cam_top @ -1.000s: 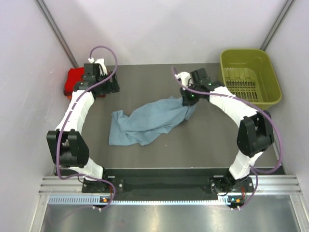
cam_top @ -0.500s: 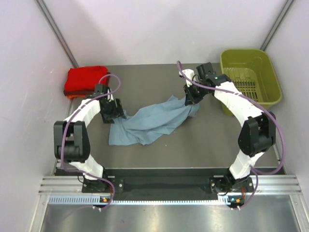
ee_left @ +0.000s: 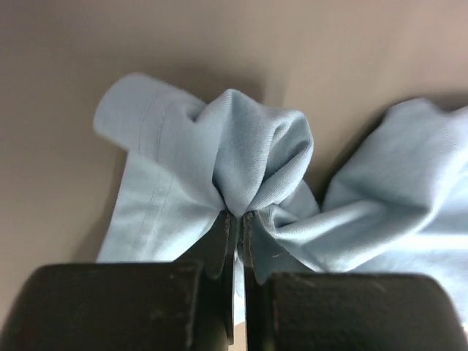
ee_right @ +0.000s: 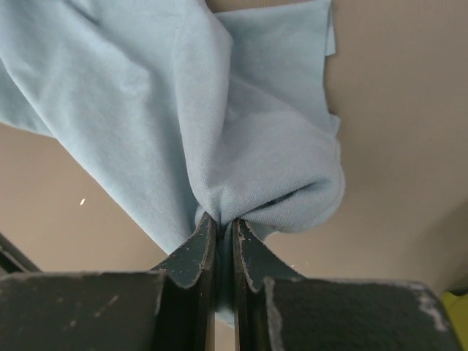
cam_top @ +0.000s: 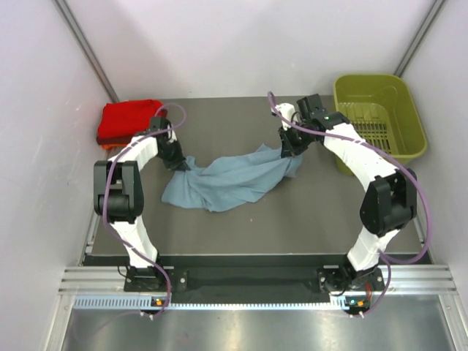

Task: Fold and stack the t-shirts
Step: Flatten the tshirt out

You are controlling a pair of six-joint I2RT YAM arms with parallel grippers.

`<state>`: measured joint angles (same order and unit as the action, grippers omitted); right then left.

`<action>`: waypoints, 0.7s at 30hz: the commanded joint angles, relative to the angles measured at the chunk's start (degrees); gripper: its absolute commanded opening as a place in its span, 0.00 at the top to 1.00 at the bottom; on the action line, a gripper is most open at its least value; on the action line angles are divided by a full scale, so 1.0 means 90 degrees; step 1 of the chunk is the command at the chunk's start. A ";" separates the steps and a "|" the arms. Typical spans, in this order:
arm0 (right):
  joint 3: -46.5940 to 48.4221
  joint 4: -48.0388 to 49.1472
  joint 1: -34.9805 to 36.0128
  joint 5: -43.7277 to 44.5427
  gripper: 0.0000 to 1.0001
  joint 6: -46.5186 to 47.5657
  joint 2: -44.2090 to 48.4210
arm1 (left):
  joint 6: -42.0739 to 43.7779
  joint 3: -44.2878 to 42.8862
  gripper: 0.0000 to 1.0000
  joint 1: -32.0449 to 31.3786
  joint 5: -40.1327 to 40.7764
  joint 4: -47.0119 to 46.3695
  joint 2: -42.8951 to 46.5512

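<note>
My left gripper [ee_left: 238,215] and right gripper [ee_right: 221,221] each pinch the blue shirt [cam_top: 234,179] tight (fingertips half-hidden in bunched cloth).

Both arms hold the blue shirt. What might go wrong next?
1. The left end effector and right end effector each pinch a bunched wad of the grey-blue t-shirt, not a flat edge, so spreading may leave it twisted.
2. The left one works close to the red folded stack; pulling outward might nudge it.
</note>
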<state>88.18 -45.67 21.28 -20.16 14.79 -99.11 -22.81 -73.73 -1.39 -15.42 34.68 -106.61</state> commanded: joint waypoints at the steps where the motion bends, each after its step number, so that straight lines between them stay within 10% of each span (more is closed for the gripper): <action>1: 0.0551 0.0572 -0.0156 0.0335 1.00 -0.0090 -0.0256 | 0.0082 -0.0926 1.00 0.0047 0.0004 -0.0562 -0.0185; 11: 0.4273 0.0641 -0.0880 0.1479 1.00 0.0056 -0.2289 | 0.0825 -0.4102 1.00 0.0037 0.0483 -0.0680 -0.1037; 21: 0.0976 -0.0442 -0.0305 0.0259 1.00 0.0047 0.0347 | -0.0013 -0.1567 1.00 0.0096 0.0717 0.1274 0.0721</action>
<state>102.56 -44.16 15.79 -12.51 15.81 -104.51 -19.29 -95.53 -1.30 -12.80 36.95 -105.86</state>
